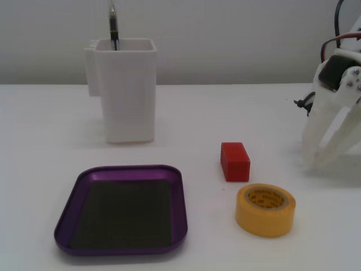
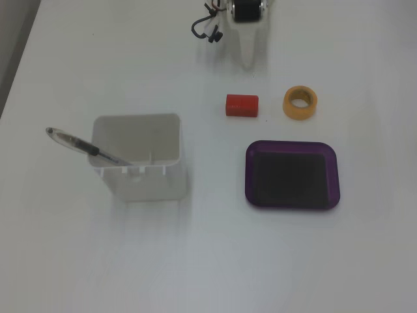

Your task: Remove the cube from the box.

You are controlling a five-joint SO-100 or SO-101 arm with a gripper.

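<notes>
We see the cube lying on the bare white table, outside the box. In a fixed view it sits to the right of the box and just behind the yellow tape roll, apart from both. The other fixed view, from above, puts the cube above the box, with the tape roll near it on the right. The box holds nothing, only its dark bottom showing. The gripper hangs at the right edge of a fixed view, tips down by the table, fingers shut with nothing between them, well apart from the cube. A tall white container with a pen in it stands behind the box.
</notes>
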